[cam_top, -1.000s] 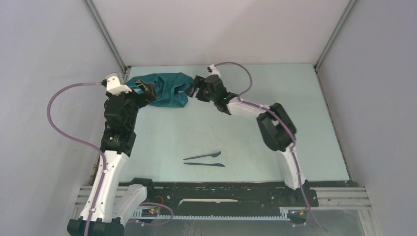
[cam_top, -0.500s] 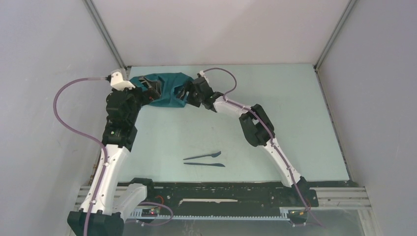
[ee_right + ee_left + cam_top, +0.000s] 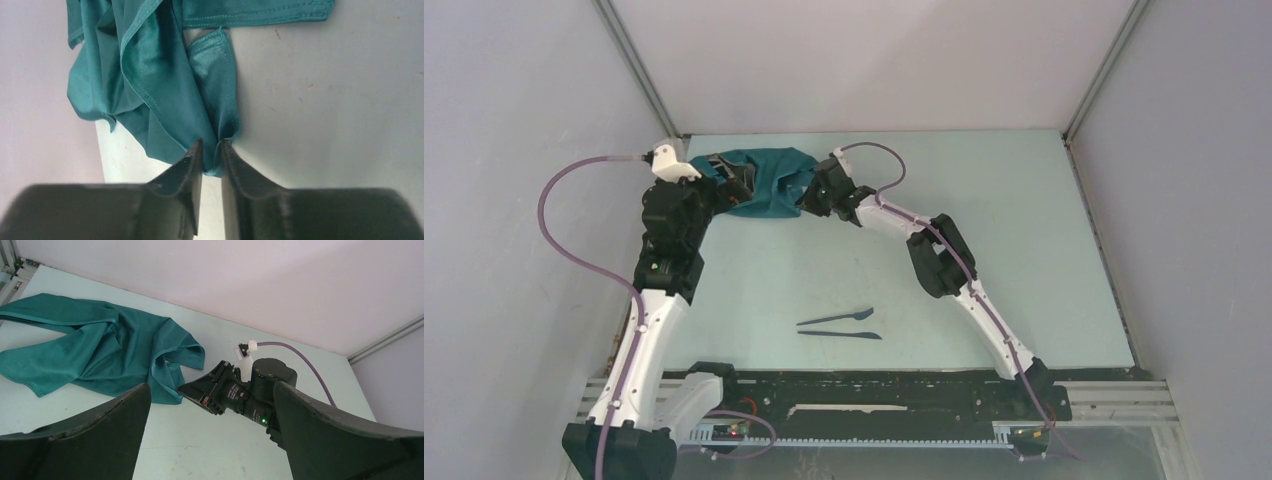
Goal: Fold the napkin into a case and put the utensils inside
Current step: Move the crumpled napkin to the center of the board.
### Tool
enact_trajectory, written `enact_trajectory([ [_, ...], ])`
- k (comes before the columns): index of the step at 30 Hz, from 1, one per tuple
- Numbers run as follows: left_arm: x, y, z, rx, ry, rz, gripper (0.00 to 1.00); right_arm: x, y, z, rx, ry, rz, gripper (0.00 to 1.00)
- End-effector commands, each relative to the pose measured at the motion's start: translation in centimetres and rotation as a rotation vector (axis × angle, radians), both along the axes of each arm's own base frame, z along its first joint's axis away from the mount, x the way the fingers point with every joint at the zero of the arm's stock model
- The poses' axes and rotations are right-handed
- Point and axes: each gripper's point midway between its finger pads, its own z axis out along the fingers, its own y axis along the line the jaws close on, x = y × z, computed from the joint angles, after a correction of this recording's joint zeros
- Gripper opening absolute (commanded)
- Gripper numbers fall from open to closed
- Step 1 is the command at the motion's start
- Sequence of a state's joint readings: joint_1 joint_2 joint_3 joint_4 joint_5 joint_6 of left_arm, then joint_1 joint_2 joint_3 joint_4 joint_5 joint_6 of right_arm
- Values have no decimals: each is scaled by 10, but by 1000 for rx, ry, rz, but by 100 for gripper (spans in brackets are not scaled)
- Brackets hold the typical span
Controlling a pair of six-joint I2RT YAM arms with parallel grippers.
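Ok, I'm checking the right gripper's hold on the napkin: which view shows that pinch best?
The right wrist view: the right gripper is close up, pinching a napkin fold. The left wrist view shows it only from the side; the top view shows it small at the napkin's edge.

napkin (image 3: pixel 150 75): top cut off in the right wrist view; a fold hidden inside the right gripper (image 3: pixel 212 148)
utensils (image 3: pixel 839 325): too small to tell fork from knife
left gripper (image 3: pixel 211 387): fingers blurred, cut off below
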State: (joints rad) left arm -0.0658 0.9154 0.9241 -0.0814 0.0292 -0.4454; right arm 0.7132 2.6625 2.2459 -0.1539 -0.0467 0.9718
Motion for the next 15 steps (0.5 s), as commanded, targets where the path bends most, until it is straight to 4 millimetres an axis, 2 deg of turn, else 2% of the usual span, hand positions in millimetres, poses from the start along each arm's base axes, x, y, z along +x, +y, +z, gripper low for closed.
enact_trajectory([
  [1,2,1,22,-16,-64,0,100,7,2,22,-16,-59,1,19],
  [2,1,1,22,-16,-64,0,100,7,1,23,-26,-63,3,15],
  [4,1,1,22,-16,-65,0,100,5,0,32,-38,-80,14,0],
  [7,2,3,23,-15,-70,5,100,-2,-9,43,-82,-85,28,0],
  [13,8,18,17,-57,-57,34,100,-27,-77,74,-128,-69,-54,0],
  [14,10,22,15,-62,-51,44,100,-36,-93,67,-143,-46,-67,0],
  [15,11,25,13,-68,-46,52,100,-41,-105,73,-141,-43,-83,0],
])
